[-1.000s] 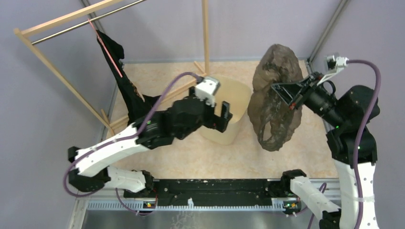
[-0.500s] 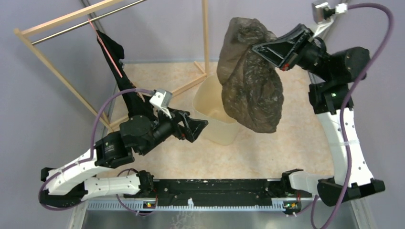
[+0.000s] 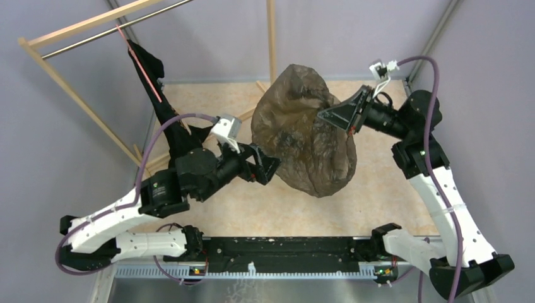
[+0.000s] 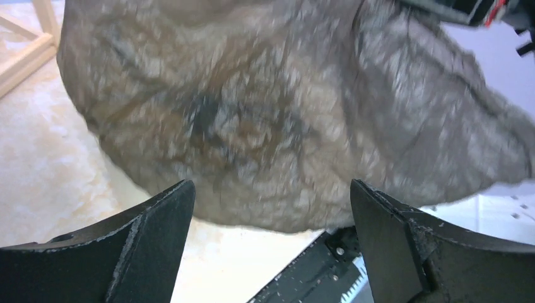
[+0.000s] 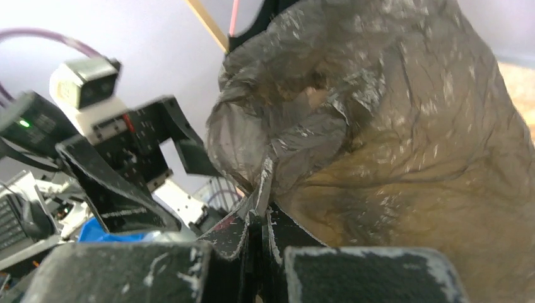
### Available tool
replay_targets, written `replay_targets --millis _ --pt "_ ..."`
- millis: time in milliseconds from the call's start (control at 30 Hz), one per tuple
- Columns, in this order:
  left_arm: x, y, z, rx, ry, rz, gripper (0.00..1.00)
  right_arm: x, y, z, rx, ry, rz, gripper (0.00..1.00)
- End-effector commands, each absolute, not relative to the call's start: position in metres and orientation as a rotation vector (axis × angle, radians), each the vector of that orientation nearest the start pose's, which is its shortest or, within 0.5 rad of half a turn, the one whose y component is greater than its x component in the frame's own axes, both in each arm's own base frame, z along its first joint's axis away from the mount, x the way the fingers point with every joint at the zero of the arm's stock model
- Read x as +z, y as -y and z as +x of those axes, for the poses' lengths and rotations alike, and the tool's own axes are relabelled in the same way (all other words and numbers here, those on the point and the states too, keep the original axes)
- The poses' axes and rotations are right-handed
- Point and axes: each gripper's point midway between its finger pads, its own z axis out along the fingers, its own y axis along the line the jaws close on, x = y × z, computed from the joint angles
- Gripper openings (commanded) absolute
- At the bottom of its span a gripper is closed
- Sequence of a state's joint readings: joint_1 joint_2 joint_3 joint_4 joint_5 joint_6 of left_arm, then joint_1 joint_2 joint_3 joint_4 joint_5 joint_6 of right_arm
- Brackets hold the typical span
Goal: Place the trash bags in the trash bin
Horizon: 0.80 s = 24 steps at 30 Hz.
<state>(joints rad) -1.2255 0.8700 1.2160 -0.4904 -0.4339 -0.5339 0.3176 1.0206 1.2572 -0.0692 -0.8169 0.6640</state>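
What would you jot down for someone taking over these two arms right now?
Right fingers: shut on a pinch of the brown trash bag, holding it puffed up in the air.
Left fingers: open and empty, close beside the bag.
Bin: hidden in every view, probably under the bag.
Done: bag lifted.
Left: lower it into the bin and let go.
A black sheet hangs on the wooden rack; whether it is another bag, I cannot tell.
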Motion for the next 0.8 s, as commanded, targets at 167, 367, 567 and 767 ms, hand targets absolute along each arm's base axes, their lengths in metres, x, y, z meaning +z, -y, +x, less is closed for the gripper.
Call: replay_targets --millis 167,367,567,767 --pt "0.391 0.267 0.227 -0.469 -1.851 0.191 0.95 0.382 -0.219 0.222 1.232 -1.636 -0.508 0.0" --pt "0.413 0.236 0.274 -0.572 -1.807 0.113 0.94 0.393 -0.215 0.216 1.202 -1.607 -0.527 0.0" --pt "0.47 0.213 0.29 -0.537 -1.685 0.065 0.98 0.404 -0.219 0.204 1.251 -1.565 -0.589 0.0" --pt "0.487 0.218 0.34 -0.52 -1.634 -0.07 0.98 0.435 -0.223 0.185 1.322 -1.437 -0.669 0.0"
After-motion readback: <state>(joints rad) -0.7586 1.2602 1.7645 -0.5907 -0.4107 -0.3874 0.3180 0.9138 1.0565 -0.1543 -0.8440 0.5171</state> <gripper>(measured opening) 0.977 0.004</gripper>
